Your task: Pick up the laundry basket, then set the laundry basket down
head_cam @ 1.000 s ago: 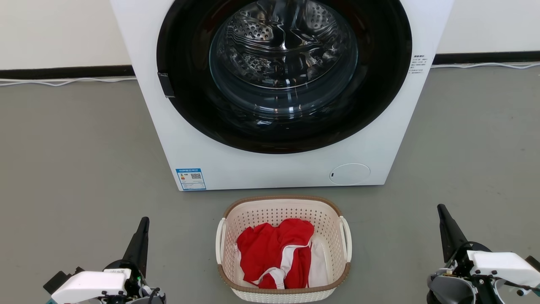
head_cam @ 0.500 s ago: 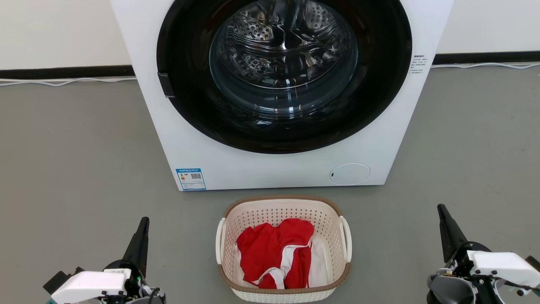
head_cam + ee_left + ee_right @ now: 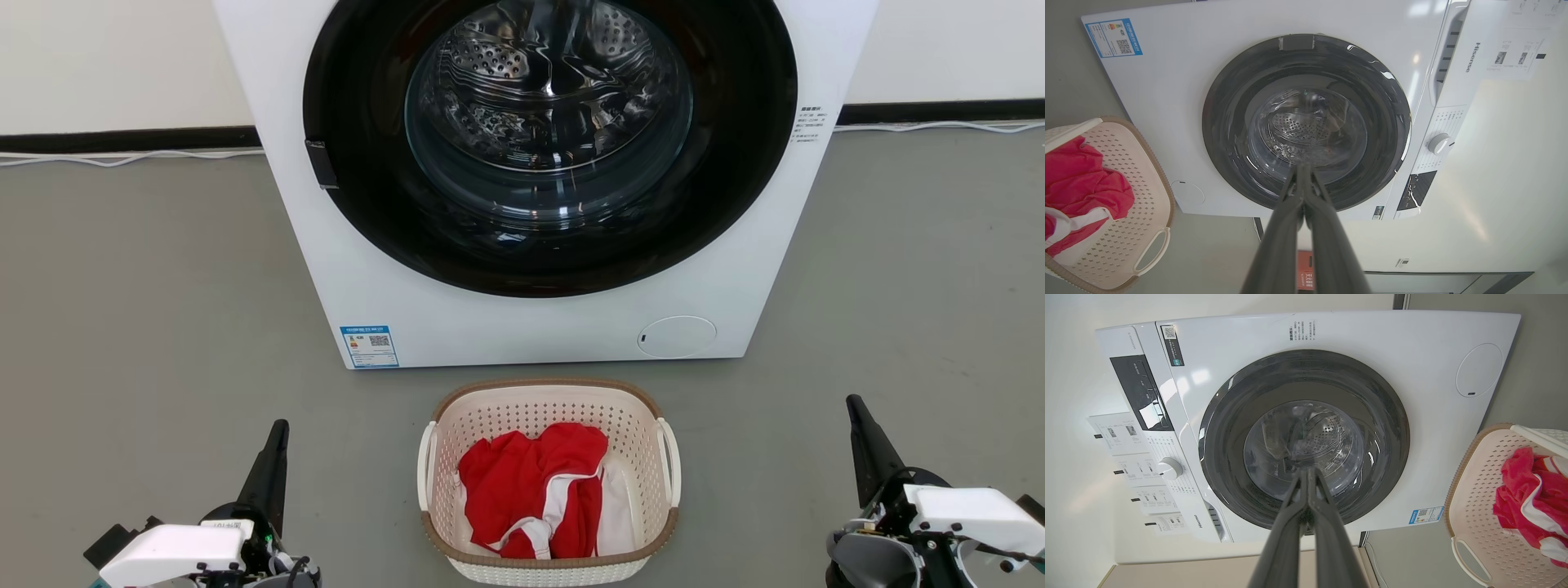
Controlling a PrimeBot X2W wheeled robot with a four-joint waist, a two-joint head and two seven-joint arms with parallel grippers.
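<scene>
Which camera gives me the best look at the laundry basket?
The head view: the whole laundry basket sits centred before the washing machine, with its rim and both handles visible. The left wrist view catches part of it at its left edge, one handle showing; the right wrist view does likewise at its right edge.

The left gripper (image 3: 278, 430) and the right gripper (image 3: 856, 406), well apart from each other, both point forward with fingers pressed together.
</scene>
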